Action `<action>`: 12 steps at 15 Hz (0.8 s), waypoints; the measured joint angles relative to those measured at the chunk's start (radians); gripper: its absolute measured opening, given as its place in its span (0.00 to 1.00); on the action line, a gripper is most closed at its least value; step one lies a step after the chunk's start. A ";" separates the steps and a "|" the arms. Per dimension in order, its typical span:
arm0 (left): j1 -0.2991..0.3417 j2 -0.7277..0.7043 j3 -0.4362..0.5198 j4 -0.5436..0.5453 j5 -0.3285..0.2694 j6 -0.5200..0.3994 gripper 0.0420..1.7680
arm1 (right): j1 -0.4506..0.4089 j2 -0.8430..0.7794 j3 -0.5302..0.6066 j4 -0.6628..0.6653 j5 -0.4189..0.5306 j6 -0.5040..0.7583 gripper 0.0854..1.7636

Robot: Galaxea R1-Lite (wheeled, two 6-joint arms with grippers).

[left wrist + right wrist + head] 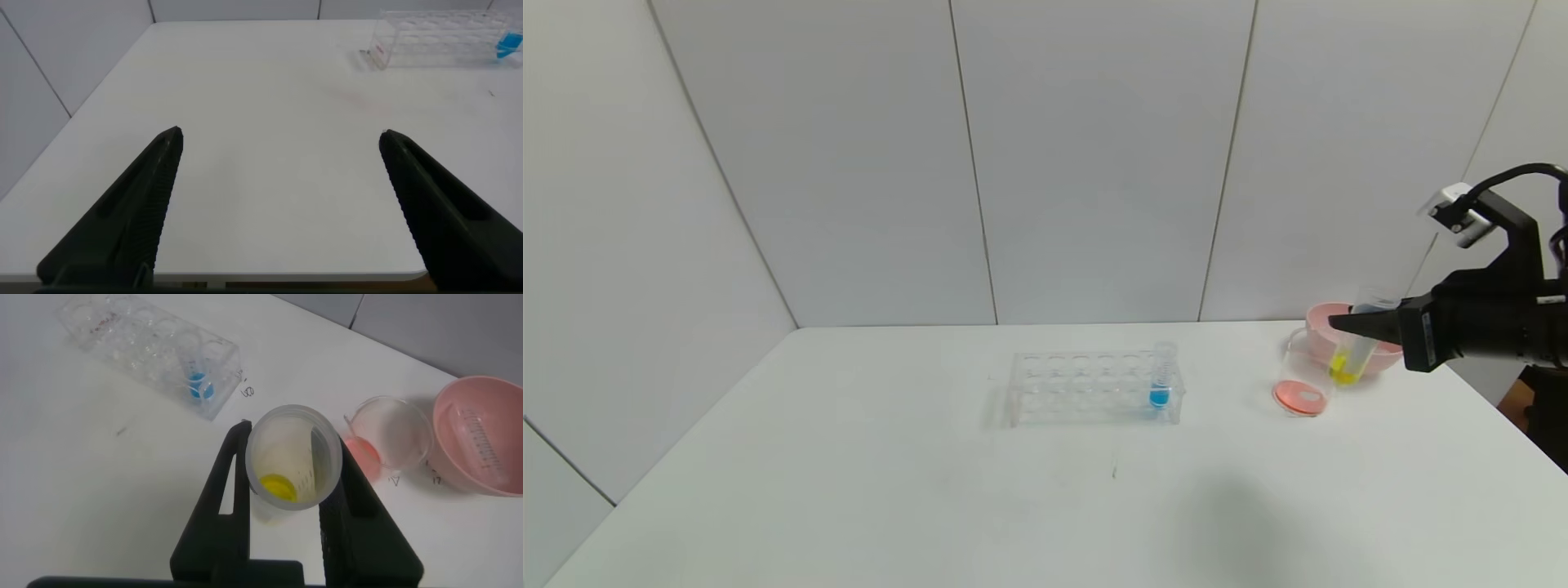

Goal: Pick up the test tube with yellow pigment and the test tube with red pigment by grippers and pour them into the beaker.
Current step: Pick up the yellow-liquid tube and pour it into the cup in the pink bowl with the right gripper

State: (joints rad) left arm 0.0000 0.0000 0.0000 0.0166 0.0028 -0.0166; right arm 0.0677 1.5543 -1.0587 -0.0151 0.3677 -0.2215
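Here the right hand grips the test tube with yellow pigment between its fingers, just right of the beaker; the left hand stands wide.

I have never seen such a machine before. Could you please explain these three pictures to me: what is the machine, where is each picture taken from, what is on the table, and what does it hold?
This is a robot with two arms; each ends in a two-fingered gripper. The wide picture comes from a camera on its head; the other two come from cameras on its wrists.

On the white table stands a clear rack with one tube of blue liquid. To the robot's right are a small clear beaker with red liquid at its bottom and, behind it, a pink bowl.

The right gripper is shut on the test tube with yellow pigment, holding it about upright near the beaker. The left gripper is open and empty, over bare table to the robot's left of the rack.
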 joint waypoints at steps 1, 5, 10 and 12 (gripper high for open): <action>0.000 0.000 0.000 0.000 0.000 0.000 0.97 | -0.049 0.005 -0.020 0.040 0.047 -0.033 0.27; 0.000 0.000 0.000 0.000 0.000 0.000 0.97 | -0.209 0.069 -0.153 0.185 0.174 -0.171 0.27; 0.000 0.000 0.000 0.000 0.000 0.000 0.97 | -0.345 0.189 -0.365 0.405 0.283 -0.422 0.27; 0.000 0.000 0.000 0.000 0.000 0.000 0.97 | -0.370 0.244 -0.452 0.476 0.293 -0.481 0.27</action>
State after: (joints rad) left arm 0.0000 0.0000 0.0000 0.0170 0.0028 -0.0166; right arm -0.3019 1.7987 -1.5104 0.4613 0.6611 -0.7028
